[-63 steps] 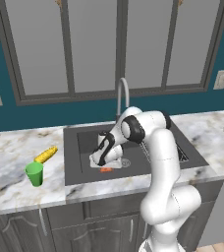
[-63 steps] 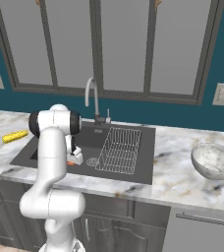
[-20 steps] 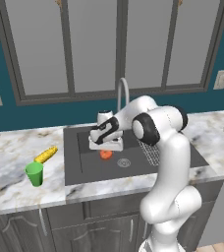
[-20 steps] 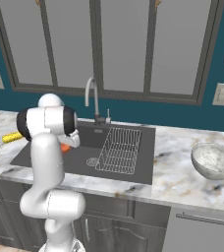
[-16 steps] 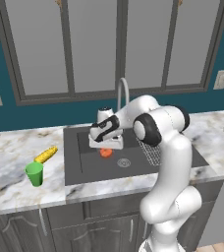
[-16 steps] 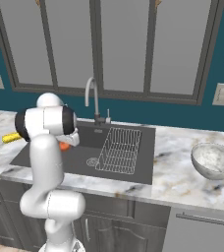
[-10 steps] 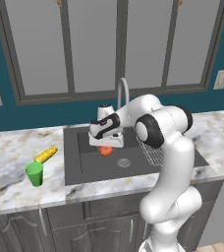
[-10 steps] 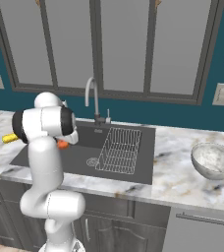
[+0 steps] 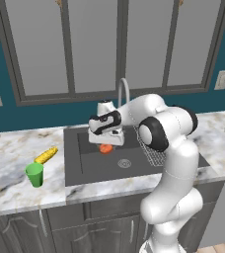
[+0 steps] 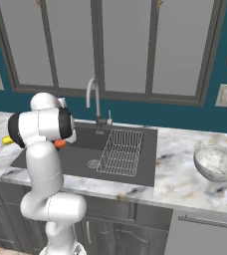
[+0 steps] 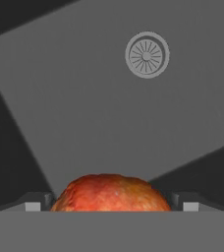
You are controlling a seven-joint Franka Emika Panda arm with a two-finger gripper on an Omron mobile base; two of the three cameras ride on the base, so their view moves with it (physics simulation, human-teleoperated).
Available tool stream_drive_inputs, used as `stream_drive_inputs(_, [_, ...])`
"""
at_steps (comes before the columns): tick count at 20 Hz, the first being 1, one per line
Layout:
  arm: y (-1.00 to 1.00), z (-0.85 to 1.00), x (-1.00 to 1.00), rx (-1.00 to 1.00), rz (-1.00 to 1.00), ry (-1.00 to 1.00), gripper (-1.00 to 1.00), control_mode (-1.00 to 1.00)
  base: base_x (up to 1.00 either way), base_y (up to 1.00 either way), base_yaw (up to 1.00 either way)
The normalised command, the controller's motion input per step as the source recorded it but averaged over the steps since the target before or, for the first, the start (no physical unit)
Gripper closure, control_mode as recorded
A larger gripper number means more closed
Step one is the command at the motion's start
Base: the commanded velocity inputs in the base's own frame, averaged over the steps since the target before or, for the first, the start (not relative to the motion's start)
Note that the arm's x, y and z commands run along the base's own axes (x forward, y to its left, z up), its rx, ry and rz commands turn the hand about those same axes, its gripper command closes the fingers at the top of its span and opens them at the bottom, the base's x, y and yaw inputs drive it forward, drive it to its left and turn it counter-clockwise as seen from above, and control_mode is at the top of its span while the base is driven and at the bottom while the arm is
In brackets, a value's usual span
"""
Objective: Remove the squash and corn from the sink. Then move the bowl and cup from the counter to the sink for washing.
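partly hidden, squash [image 11: 111,193] between the tool's [image 9: 106,142] wide jaws above the sink [image 9: 75,163], contact unclear

The marbled counter [image 9: 16,178] carries, left of the sink [image 9: 85,163], the corn [image 9: 46,155] and the green cup [image 9: 34,174] near it — and the bowl [image 10: 217,162] at the right.

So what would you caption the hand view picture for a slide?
The claw carries the squash between its two fingertips, above the dark sink floor and its round drain.
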Motion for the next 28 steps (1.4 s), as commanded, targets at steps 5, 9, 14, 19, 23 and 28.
stream_drive_inputs(5, [0.11,0.23,-0.10,0.00,-0.06,0.03,1.00,-1.00,0.00,0.00,0.00])
stream_drive_inputs(9, [0.14,0.22,-0.10,0.00,-0.06,0.04,1.00,-1.00,0.00,0.00,0.00])
stream_drive_inputs(14, [0.17,0.18,-0.07,0.00,-0.06,0.05,1.00,-1.00,0.00,0.00,0.00])
stream_drive_inputs(19, [0.25,0.10,-0.01,0.00,-0.07,0.04,1.00,-1.00,0.00,0.00,0.00])
stream_drive_inputs(23, [0.26,0.08,0.00,0.00,-0.07,0.06,1.00,-1.00,0.00,0.00,0.00])
stream_drive_inputs(28, [0.32,0.01,0.00,0.00,-0.09,0.02,1.00,-1.00,0.00,0.00,0.00])
